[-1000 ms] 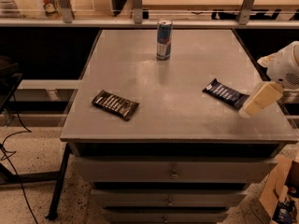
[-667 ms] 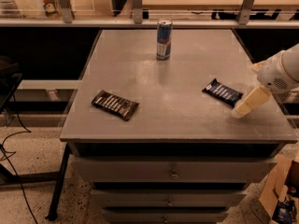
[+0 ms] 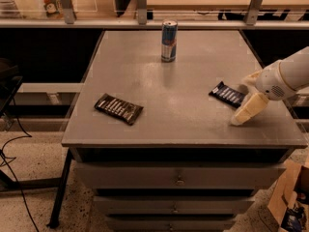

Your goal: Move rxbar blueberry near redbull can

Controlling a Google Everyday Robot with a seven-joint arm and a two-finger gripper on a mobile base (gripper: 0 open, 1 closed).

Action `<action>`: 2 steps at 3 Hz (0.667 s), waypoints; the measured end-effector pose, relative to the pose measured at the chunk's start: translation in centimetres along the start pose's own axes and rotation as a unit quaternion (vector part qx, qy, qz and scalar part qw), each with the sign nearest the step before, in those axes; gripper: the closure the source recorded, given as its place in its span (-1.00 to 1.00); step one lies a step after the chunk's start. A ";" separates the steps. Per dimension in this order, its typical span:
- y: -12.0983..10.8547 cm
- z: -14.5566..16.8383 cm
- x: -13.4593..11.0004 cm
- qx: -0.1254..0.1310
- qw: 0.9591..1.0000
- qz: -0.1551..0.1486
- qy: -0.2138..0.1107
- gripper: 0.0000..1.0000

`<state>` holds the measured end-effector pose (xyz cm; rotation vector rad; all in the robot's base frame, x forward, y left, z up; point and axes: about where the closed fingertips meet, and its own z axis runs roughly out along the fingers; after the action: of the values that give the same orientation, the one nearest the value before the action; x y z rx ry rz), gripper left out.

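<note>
- Grey table [image 3: 183,124] w/ drawers [image 3: 145,177] below, speckled floor [image 3: 34,173].
- Can [image 3: 169,41] stands at far edge; brown bar [image 3: 118,108] front left.
- Blue bar [image 3: 225,93] flat on right side, well apart from can.
- Gripper [image 3: 240,101] low at right edge, fingers spread, bar's end between them.

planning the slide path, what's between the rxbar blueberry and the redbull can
Only bare tabletop between rxbar blueberry and redbull can, per the camera view; the gripper is at the bar's end away from the can.
</note>
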<state>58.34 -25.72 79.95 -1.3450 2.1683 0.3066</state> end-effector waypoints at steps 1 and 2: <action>0.0 -0.2 -0.2 0.000 1.000 0.000 0.000 -0.19; -0.1 -0.6 -0.4 0.000 1.000 0.000 0.000 0.27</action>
<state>58.32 -25.71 80.70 -1.3453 2.1681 0.3069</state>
